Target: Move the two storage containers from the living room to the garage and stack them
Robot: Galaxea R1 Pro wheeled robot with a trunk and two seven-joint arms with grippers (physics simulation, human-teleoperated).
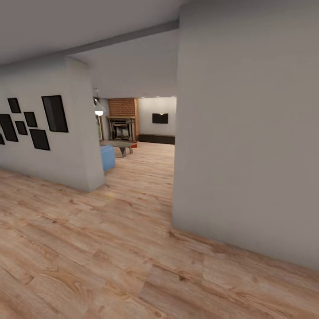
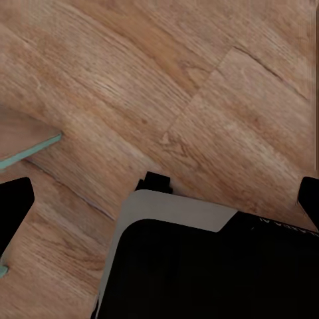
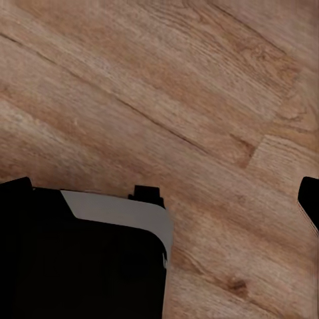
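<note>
Looking down a hallway, the head camera takes in pale wood-plank flooring (image 1: 110, 261) underfoot. At the left stands a white wall (image 1: 66, 150) hung with black picture frames (image 1: 55, 113). Past its corner sits a blue seat (image 1: 107, 157), then a low grey surface (image 1: 118, 144) with a small patch of orange-red (image 1: 134, 144) just beside its far end; that may be one of the storage containers, but it is too small to tell. Behind these rise the brick fireplace (image 1: 122, 116), a long dark bench (image 1: 156, 138) and a black TV (image 1: 160, 118), which mark the living room. A broad white wall (image 1: 248, 155) closes off the right side.

My judgement is that the robot is on the opening leg of the task: driving toward the living room to fetch the first container. Nothing is carried yet. The next move calls for rolling forward through the gap between the two walls, keeping clear of both corners, then turning toward the low surface to look for the containers.

Each wrist camera looks straight down at planks. The left tool (image 2: 163, 193) has its dark fingers far apart at the picture edges, gripping nothing; the right tool (image 3: 163, 196) is likewise spread wide and empty. Both hang over flooring, well apart from the distant living room.
</note>
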